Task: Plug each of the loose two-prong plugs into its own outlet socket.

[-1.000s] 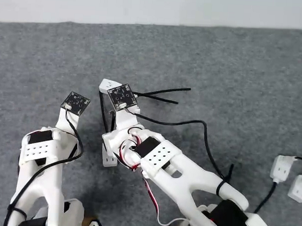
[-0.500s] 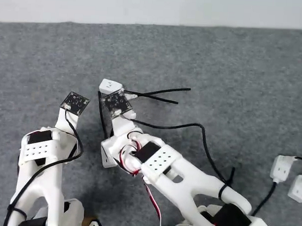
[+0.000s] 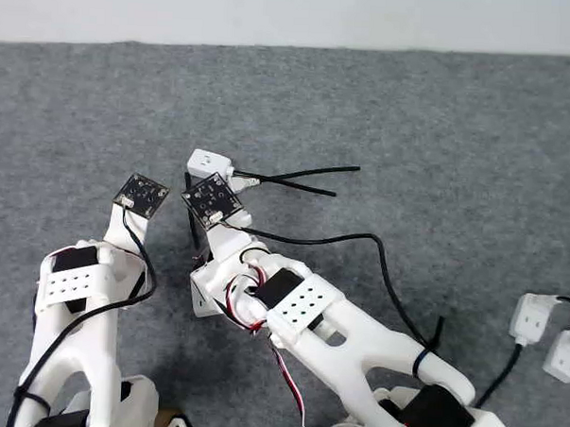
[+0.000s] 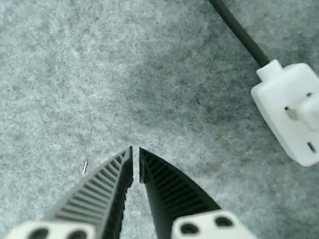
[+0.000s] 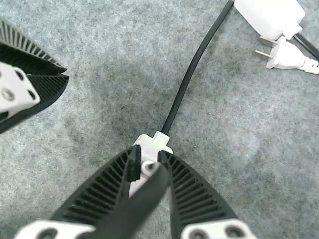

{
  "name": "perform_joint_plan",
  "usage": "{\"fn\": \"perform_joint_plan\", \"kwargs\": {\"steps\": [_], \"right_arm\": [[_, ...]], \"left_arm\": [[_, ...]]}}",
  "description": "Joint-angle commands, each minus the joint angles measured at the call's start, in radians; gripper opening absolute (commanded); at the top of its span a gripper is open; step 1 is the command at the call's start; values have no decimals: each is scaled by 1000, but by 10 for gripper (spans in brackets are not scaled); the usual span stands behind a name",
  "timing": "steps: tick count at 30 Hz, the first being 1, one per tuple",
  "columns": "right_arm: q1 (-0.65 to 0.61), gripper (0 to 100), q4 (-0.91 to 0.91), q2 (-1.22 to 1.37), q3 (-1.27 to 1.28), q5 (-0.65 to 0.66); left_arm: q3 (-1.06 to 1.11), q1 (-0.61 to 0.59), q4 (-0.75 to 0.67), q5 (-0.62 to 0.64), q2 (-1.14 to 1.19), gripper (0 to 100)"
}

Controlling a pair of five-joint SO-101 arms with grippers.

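My right gripper (image 5: 147,158) is shut on a white plug at the end of a black cable (image 5: 192,74), low over a white socket block. Beyond it lie a second white socket (image 5: 269,15) and a loose white two-prong plug (image 5: 279,55), side by side. From above, that socket (image 3: 210,163) and plug (image 3: 243,181) sit just past the right arm's wrist camera (image 3: 212,199). My left gripper (image 4: 135,151) is shut with nothing in it, beside a white socket block (image 4: 286,112) on a black cable.
Two more white sockets (image 3: 531,315) (image 3: 565,354) lie at the right edge on their cables. Black leads (image 3: 305,177) trail right from the plug, and a black cable (image 3: 386,275) loops across the grey carpet (image 3: 440,135).
The right arm's wrist has drawn left and back toward its base, uncovering the far white socket. The left arm has stayed put.
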Motion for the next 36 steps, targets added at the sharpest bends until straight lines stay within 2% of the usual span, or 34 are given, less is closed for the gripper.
{"fn": "perform_joint_plan", "kwargs": {"steps": [1, 25, 36], "right_arm": [[-21, 8, 64, -2, -55, 15], [10, 8, 188, 13, -187, 124], [-31, 8, 196, 245, -230, 175]], "left_arm": [[-7, -5, -25, 15, -31, 15], [-7, -5, -25, 15, -31, 15], [-7, -5, -25, 15, -31, 15]]}}
